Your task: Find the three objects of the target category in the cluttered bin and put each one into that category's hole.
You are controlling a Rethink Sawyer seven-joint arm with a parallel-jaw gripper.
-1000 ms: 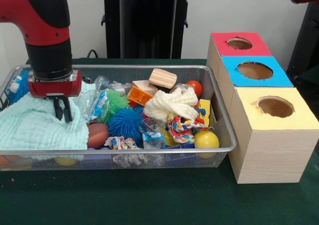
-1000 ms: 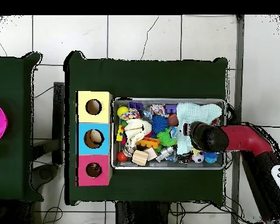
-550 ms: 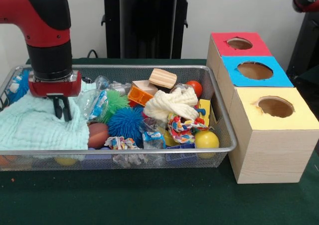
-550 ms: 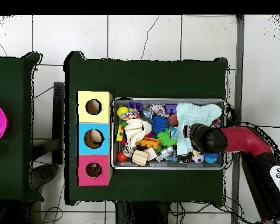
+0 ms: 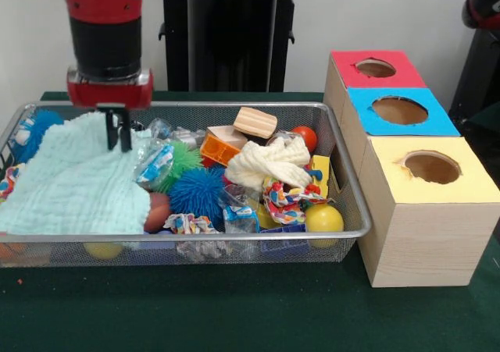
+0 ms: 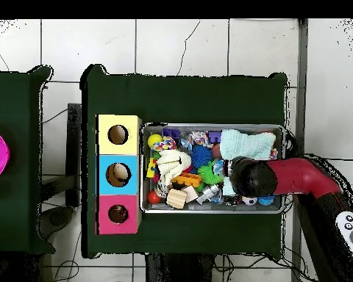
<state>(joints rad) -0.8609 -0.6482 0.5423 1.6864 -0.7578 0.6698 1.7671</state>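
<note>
My gripper (image 5: 119, 144) hangs over the left part of the wire bin (image 5: 234, 237), shut on the right top edge of a mint green cloth (image 5: 74, 184), which rises toward the fingers. In the overhead view the arm's head (image 6: 249, 176) covers the gripper, and the cloth (image 6: 247, 143) spreads beside it. Beside the cloth lie a clear wrapped packet (image 5: 152, 165), a green spiky ball (image 5: 183, 157), a blue spiky ball (image 5: 195, 192) and a brown ball (image 5: 156, 210). At the bin's right stand three boxes with holes: red (image 5: 348, 75), blue (image 5: 367, 118) and yellow (image 5: 469, 184).
The bin also holds a white knitted rope (image 5: 269, 161), a wooden block (image 5: 255, 122), an orange toy (image 5: 219, 147), a red ball (image 5: 306, 136), a coloured rope (image 5: 285, 200), a yellow ball (image 5: 323, 218) and a blue fuzzy toy (image 5: 35, 126).
The gripper has risen and shifted right and toward the bin's far side, drawing the cloth's edge up with it. More of the blue fuzzy toy shows.
</note>
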